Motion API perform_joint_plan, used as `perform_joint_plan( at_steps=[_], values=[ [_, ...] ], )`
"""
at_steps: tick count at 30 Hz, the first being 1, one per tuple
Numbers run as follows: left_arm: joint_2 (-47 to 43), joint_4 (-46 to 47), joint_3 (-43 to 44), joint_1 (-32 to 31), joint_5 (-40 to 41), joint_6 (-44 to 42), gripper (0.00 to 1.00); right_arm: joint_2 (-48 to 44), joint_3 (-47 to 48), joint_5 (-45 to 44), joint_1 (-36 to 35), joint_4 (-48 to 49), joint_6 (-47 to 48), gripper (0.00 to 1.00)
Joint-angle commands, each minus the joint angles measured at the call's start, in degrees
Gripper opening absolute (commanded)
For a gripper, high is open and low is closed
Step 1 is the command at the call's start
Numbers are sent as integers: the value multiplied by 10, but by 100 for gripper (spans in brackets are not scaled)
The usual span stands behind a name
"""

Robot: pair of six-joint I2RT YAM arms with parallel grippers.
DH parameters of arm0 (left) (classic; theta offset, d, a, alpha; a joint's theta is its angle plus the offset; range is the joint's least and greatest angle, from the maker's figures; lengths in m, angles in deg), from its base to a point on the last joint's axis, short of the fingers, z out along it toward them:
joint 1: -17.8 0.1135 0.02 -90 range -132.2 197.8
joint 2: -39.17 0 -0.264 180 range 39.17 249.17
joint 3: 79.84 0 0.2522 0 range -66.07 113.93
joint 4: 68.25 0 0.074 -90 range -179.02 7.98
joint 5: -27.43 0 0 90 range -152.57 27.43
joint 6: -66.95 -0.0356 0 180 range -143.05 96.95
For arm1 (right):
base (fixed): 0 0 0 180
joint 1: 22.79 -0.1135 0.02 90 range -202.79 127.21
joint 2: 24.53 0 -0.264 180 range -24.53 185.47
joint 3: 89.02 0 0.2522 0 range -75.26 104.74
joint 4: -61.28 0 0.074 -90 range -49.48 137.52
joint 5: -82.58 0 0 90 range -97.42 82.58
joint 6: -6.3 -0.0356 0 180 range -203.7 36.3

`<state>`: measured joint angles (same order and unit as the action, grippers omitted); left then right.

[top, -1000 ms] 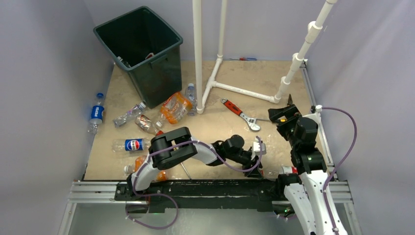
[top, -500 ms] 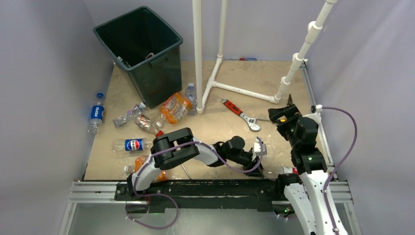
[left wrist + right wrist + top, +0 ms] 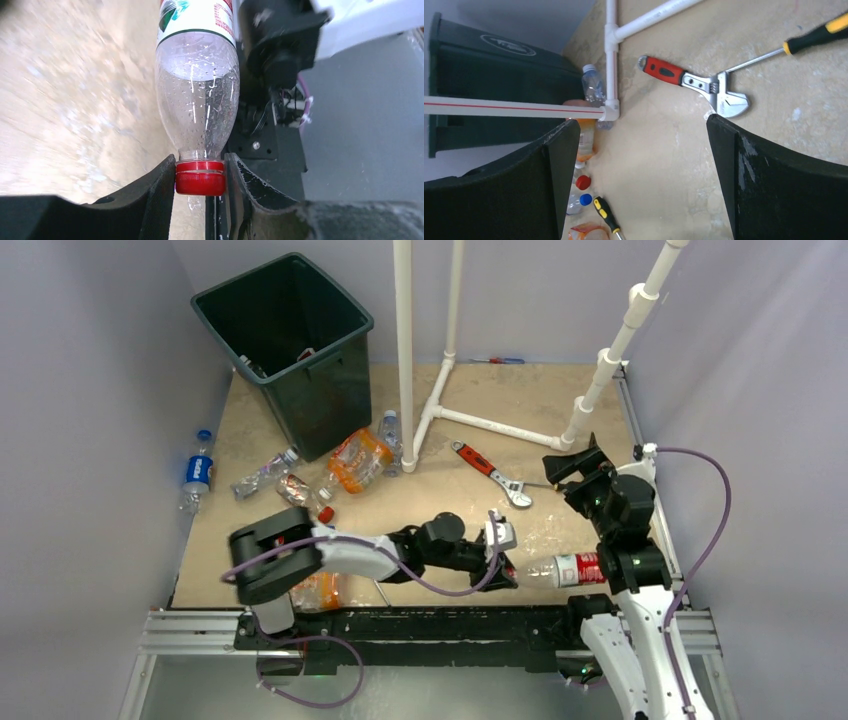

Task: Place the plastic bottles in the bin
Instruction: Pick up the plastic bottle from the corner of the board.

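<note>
Red cap [image 3: 200,177], lower centre, sits pinched in the left gripper [image 3: 200,167], likely to carry its bottle [image 3: 196,100] to the bin [image 3: 335,288]; right gripper [image 3: 641,122] gapes empty.

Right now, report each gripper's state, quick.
Left gripper: closed on the cap of the red-capped bottle.
Right gripper: open, holding nothing.

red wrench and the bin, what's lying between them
The white pipe frame, then a small clear bottle and an orange-labelled bottle near the bin; the top view shows it, and the right wrist view too.
</note>
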<state>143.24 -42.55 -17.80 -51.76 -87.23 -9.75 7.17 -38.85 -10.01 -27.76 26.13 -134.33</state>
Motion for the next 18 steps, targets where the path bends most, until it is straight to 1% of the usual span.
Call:
perform_joint_plan(
  at_steps=[1, 2, 4, 7, 10, 14, 18],
  values=[
    [-136, -80, -31, -1, 74, -52, 0, 5, 44, 73, -9, 76, 48, 99],
    [-167, -111, -36, -1, 85, -62, 0, 10, 47, 99, -9, 91, 59, 99],
    [-227, -202, -30, -1, 112, -85, 0, 28, 60, 156, -9, 114, 90, 99],
    [-316, -346, -14, 0, 172, -111, 0, 73, 94, 236, -9, 118, 138, 99],
    [-398, -446, -6, -1, 226, -109, 0, 90, 114, 271, -10, 122, 157, 99],
    [-484, -549, 15, -1, 270, -105, 0, 99, 133, 306, -10, 142, 160, 99],
    [-514, -612, 43, -1, 270, -120, 0, 118, 144, 352, -15, 173, 152, 99]
  ],
)
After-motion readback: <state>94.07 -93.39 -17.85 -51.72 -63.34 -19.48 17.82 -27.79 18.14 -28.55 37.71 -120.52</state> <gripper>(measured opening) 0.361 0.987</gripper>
